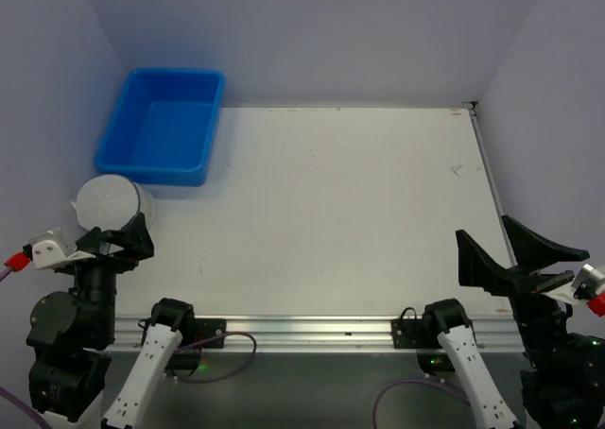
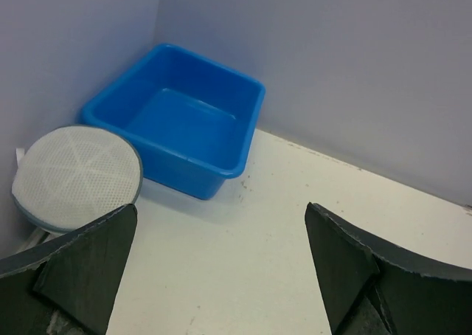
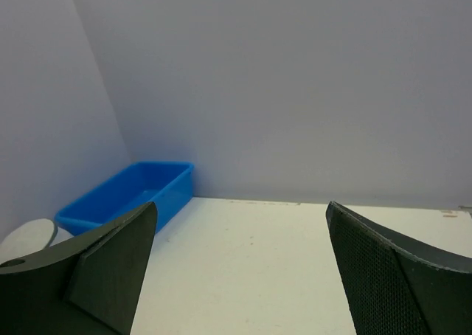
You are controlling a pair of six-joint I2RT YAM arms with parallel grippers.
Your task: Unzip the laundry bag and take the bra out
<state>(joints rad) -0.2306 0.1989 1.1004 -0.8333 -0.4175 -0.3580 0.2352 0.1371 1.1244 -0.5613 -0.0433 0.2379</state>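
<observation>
The laundry bag (image 1: 113, 203) is a round white mesh drum with a dark zip line, standing at the table's left edge in front of the blue tub. It also shows in the left wrist view (image 2: 77, 175) and as a sliver in the right wrist view (image 3: 26, 239). Its flap looks shut, and the bra is hidden. My left gripper (image 1: 117, 243) is open and empty, just near of the bag. My right gripper (image 1: 515, 252) is open and empty at the near right edge, far from the bag.
A blue plastic tub (image 1: 163, 125) stands at the far left corner against the wall, with nothing visible in it; it also shows in the left wrist view (image 2: 177, 117) and the right wrist view (image 3: 125, 195). Purple walls close in the white table (image 1: 350, 212) on three sides.
</observation>
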